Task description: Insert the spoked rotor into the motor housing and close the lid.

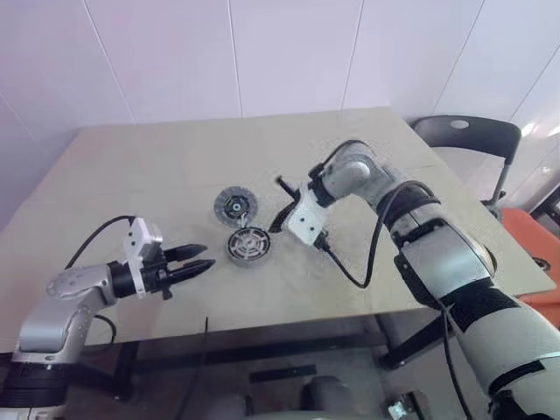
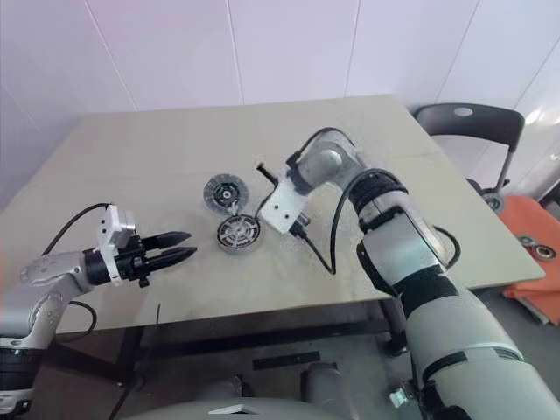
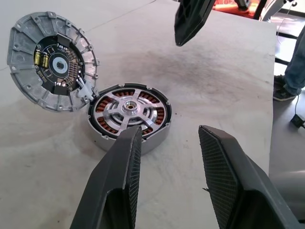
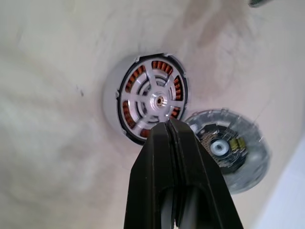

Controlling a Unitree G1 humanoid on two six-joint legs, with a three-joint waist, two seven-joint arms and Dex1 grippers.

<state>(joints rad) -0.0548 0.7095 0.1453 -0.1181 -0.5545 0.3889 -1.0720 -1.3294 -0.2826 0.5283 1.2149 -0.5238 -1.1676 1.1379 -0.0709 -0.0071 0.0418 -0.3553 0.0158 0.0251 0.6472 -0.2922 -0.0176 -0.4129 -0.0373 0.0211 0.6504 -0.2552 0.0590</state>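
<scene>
Left gripper (image 3: 167, 143) points at motor housing (image 3: 129, 116) just beyond.

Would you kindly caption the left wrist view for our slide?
Spoked rotor seated in the motor housing, lid leaning against it, beyond open left gripper fingers.

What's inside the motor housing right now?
The spoked rotor sits inside the motor housing, with copper-red windings visible through the gaps between its spokes. The housing floor beneath the rotor is covered. The lid lies beside it, off.
</scene>
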